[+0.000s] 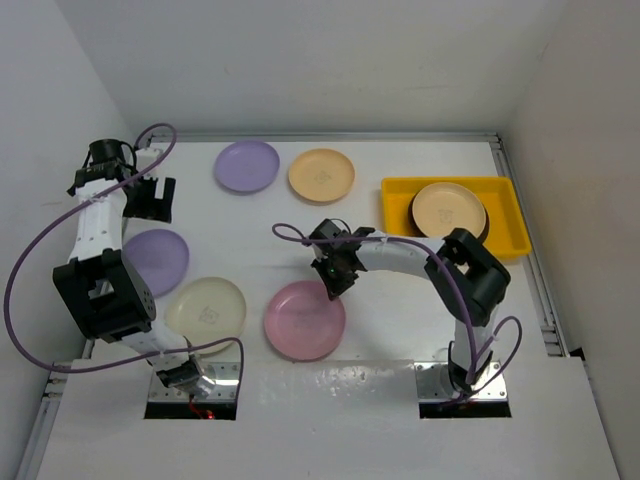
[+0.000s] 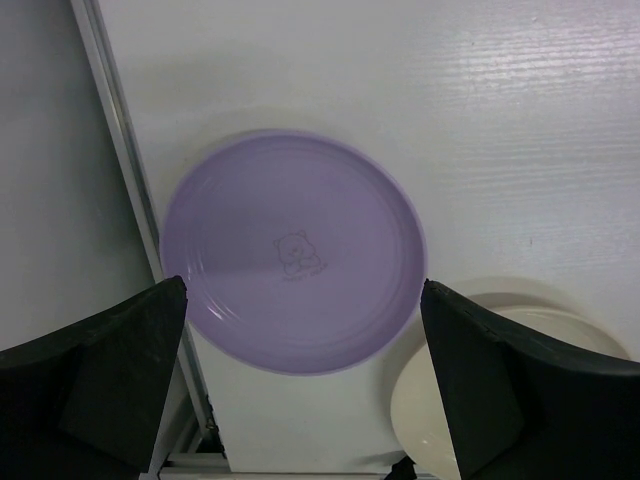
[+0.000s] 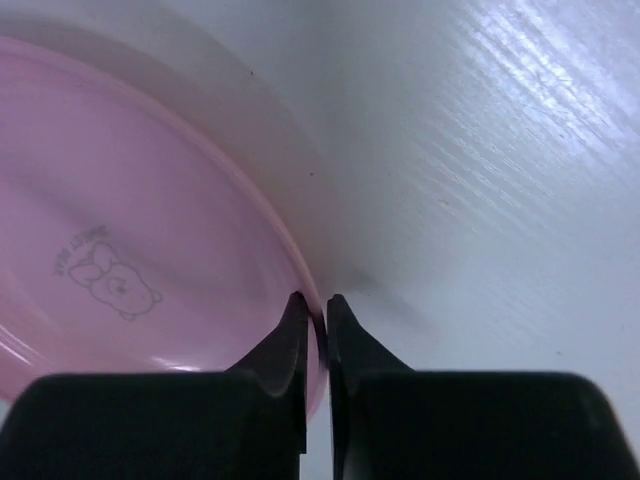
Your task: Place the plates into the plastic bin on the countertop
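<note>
"Top external first: where do your grippers stand?"

"My right gripper (image 1: 335,282) is at the far rim of the pink plate (image 1: 303,322), in the middle of the countertop (image 1: 400,160). The bin (image 1: 505,205) lies well apart, off to the far right, with a tan plate (image 1: 449,208) in it. My left gripper (image 1: 150,200) hangs over the left side, near a lilac plate (image 1: 155,260)."

"And the left wrist?"

"My fingers (image 2: 100,380) there are spread wide. The lilac plate lies flat below, between them, and neither finger touches it. A cream plate (image 2: 500,390) shows partly behind my right finger."

"Right wrist?"

"My fingertips (image 3: 290,335) are pressed almost together, pinching the pink plate's rim, whose edge runs straight into the slit between them. The rest of the plate spreads out to the left of the fingers, with bare countertop to the right. Whether the plate is lifted, I cannot tell."
</note>
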Motion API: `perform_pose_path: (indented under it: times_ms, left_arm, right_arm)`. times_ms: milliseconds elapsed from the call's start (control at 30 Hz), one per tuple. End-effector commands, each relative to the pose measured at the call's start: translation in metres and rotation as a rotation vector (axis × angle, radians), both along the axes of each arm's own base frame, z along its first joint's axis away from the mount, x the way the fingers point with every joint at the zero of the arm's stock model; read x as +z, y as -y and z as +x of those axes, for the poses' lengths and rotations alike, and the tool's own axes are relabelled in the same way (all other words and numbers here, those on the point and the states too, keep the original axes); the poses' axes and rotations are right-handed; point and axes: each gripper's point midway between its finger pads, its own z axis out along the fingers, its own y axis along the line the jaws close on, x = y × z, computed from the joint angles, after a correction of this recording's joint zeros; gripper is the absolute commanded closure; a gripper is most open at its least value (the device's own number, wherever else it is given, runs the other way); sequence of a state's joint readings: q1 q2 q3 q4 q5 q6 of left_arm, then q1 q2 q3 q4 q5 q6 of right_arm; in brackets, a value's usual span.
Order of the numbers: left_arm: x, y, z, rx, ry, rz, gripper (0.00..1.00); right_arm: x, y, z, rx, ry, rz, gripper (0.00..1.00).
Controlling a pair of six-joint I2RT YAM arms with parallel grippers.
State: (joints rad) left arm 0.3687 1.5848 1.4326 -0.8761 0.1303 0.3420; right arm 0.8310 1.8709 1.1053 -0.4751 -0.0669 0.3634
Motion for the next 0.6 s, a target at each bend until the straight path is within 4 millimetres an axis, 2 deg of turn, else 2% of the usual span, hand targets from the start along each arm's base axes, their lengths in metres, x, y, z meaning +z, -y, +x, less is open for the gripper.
perform_pose_path:
  times_ms: [0,33,67,133,167,200,233,267,300,333,367,400,433,467,500,533,567]
  left_arm:
    - [0.009,-0.005,0.003,-0.017,0.045,0.02,0.0]
    - [0.009,-0.005,0.006,-0.022,0.048,0.012,0.0]
    - [0.009,-0.005,0.006,-0.022,0.048,0.012,0.0]
    - [0.011,-0.001,0.011,-0.039,0.062,-0.011,0.0]
    - [0.012,-0.002,0.013,-0.039,0.065,-0.01,0.0]
    - [0.014,-0.001,0.017,-0.046,0.073,-0.018,0.0]
    - [0.014,0.0,0.017,-0.037,0.074,-0.024,0.0]
    - [0.013,-0.001,0.02,-0.028,0.074,-0.03,0.0]
    - [0.013,-0.004,0.022,-0.023,0.071,-0.023,0.0]
    - [0.013,-0.003,0.022,-0.013,0.072,-0.029,0.0]
    - [0.009,-0.005,0.022,-0.007,0.059,-0.025,0.0]
    - [0.01,-0.006,0.024,0.002,0.069,-0.027,0.0]
    - [0.007,-0.011,0.023,0.018,0.058,-0.023,0.0]
    - [0.003,-0.012,0.023,0.018,0.05,-0.026,0.0]
    - [0.003,-0.011,0.023,0.026,0.05,-0.031,0.0]
    - [0.0,-0.015,0.023,0.035,0.042,-0.034,0.0]
    - [0.0,-0.015,0.023,0.035,0.042,-0.034,0.0]
  right_arm:
    - [0.009,0.0,0.009,-0.046,0.067,0.002,1.0]
    - [0.012,0.005,0.013,-0.062,0.089,-0.013,1.0]
    - [0.031,0.008,0.02,-0.075,0.133,0.016,1.0]
    - [0.045,0.021,0.034,-0.122,0.173,0.023,1.0]
    - [0.074,0.031,0.047,-0.177,0.219,0.065,1.0]
    - [0.084,0.037,0.052,-0.212,0.231,0.082,1.0]
    - [0.094,0.056,0.07,-0.294,0.251,0.093,1.0]
    - [0.125,0.078,0.088,-0.418,0.303,0.156,1.0]
    - [0.134,0.091,0.096,-0.482,0.315,0.173,1.0]
    - [0.141,0.147,0.123,-0.669,0.341,0.168,1.0]
    - [0.155,0.167,0.128,-0.798,0.356,0.211,1.0]
    - [0.156,0.185,0.132,-0.867,0.354,0.212,1.0]
    - [0.152,0.25,0.139,-1.063,0.36,0.179,1.0]
    - [0.149,0.261,0.14,-1.148,0.34,0.192,1.0]
    - [0.145,0.283,0.14,-1.213,0.331,0.185,1.0]
    - [0.139,0.321,0.14,-1.328,0.306,0.19,1.0]
    - [0.136,0.332,0.14,-1.35,0.3,0.186,1.0]
